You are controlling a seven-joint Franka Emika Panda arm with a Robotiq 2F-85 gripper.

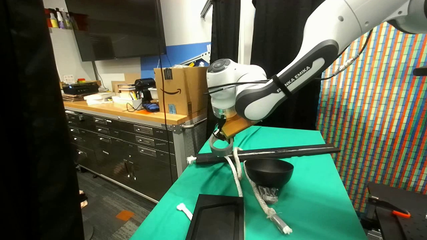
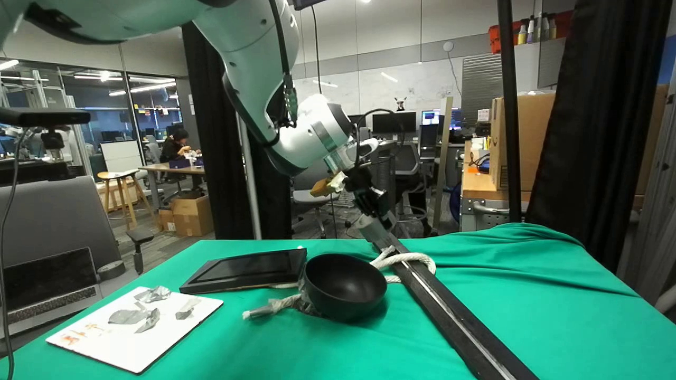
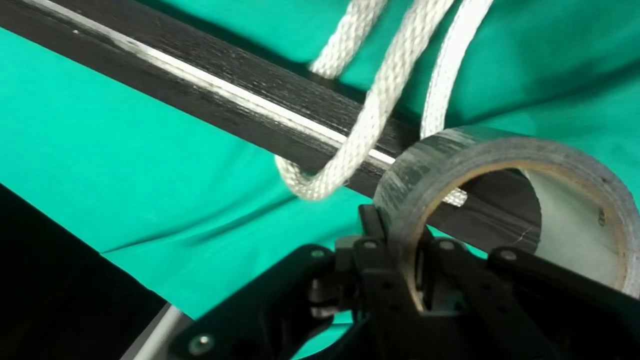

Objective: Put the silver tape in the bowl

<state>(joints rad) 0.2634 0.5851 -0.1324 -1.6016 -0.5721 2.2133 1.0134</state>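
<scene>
Over the green-covered desk (image 1: 320,203), the hand (image 3: 398,230) is closed on the silver tape (image 3: 425,167), pinching its wall, one finger inside the ring, one outside, the roll apparently hanging above the black bar (image 1: 287,152). Here's the key: in both exterior views the bowl (image 2: 346,287) sits lower than the hand, on the side the arm (image 1: 287,80) reaches in from; across, then down, looks the call.

The silver-grey ring-shaped tape roll (image 3: 432,172) looks scuffed and faintly shiny outside, its tan inner rim (image 3: 520,164) papery. The round black bowl (image 2: 346,287) is smooth and nearly matt. The green cloth table cover (image 3: 175,165) is matt, creased; the white braided rope (image 3: 372,112), coarse; the long black bar (image 3: 200,97), grainy with a glossy pale strip (image 3: 250,100).
</scene>
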